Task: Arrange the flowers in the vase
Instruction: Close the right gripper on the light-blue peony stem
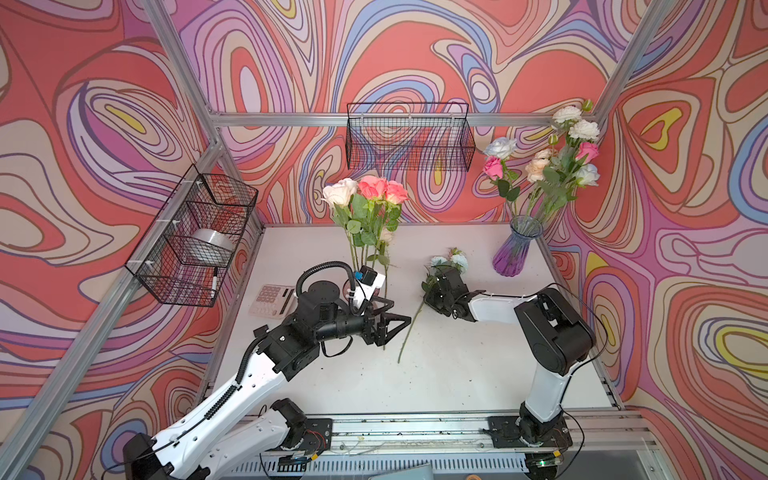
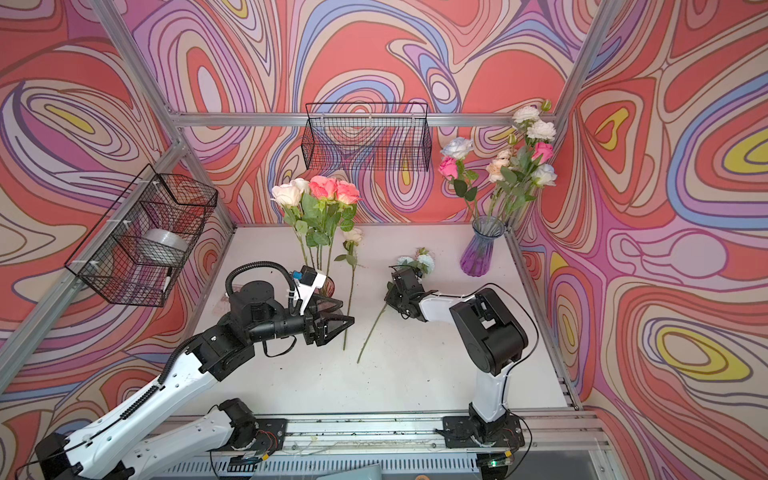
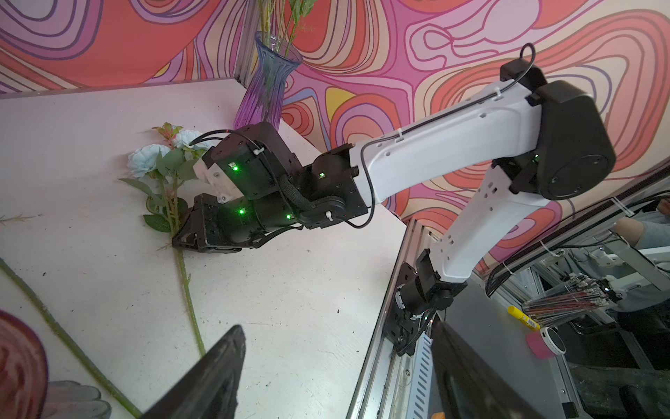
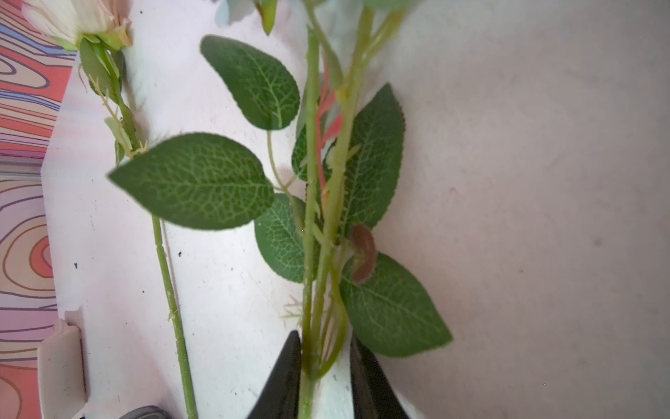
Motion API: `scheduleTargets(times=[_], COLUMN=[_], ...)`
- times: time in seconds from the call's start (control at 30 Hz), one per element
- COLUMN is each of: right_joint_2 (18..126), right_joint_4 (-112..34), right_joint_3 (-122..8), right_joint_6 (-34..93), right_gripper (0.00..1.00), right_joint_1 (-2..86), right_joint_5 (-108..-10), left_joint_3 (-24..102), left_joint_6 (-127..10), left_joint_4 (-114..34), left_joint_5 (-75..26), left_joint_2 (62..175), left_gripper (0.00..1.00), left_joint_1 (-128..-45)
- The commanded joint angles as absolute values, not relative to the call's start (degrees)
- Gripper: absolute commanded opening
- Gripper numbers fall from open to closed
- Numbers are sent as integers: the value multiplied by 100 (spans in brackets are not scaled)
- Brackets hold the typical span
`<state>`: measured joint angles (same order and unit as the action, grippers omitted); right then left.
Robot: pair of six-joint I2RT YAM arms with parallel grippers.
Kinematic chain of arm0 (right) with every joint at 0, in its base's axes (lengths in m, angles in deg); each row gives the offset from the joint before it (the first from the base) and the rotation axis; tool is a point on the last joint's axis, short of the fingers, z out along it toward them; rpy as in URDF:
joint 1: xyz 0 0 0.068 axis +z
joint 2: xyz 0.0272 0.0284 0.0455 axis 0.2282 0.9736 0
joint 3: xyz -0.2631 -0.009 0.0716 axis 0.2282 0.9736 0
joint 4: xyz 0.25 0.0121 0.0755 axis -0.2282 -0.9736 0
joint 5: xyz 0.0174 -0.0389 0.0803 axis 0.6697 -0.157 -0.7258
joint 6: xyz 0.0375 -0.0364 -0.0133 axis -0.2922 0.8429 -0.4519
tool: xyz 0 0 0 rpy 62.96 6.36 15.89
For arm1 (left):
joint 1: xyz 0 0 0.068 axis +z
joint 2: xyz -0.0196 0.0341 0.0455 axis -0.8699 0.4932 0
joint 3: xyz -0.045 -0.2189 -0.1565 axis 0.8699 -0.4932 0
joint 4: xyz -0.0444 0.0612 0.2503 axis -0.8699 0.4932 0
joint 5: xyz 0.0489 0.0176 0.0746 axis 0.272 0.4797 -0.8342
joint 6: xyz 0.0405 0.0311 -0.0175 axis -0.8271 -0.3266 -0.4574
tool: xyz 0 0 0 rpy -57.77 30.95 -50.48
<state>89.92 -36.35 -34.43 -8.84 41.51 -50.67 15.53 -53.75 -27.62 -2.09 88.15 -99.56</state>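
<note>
The right tool (image 4: 326, 339) straddles the stem of the pale blue flower (image 1: 451, 262), which lies on the tabletop (image 1: 457, 365) at mid-frame in both top views. Its jaws stand close on either side of the stem, but I cannot tell whether they actually pinch it. The left tool (image 1: 399, 312) hangs left of centre, jaws wide apart and empty. The vase (image 1: 514, 251) stands at the upper right corner of the tabletop, holding several flowers (image 1: 538, 168).

To do this pick well, I judge the jaws should close squarely on bare stem below the leaves. The lift should then be high enough for the long stem end to clear the tabletop before it swings to the vase's mouth.

Only the right wrist view shows the stem between the jaws, with a leaf crowding 1 side; in the top views the tool's own body covers it. Only the top views show the blooms in the vase and the upright bunch (image 2: 322, 187) at upper centre.
</note>
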Motion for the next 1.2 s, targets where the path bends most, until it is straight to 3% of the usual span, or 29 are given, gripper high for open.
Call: scheduleTargets(times=[0.0, 0.57, 1.17], right_joint_2=[8718, 8939, 8869], right_joint_4=[-3702, -3413, -3387], right_joint_3=[-3247, -3211, -3056], right_joint_6=[-1115, -1534, -1581], right_gripper=[26, 26, 4], right_joint_1=[4240, 4372, 4308], right_joint_5=[-4889, -5060, -4876], left_joint_3=[1657, 1663, 1666], left_joint_6=[-5488, -5488, -5542], left_joint_4=[-2658, -2641, -2597], left_joint_5=[-237, -244, -292], left_joint_2=[8760, 8656, 8645], left_gripper=[81, 81, 81], left_joint_1=[-9982, -9982, -9982])
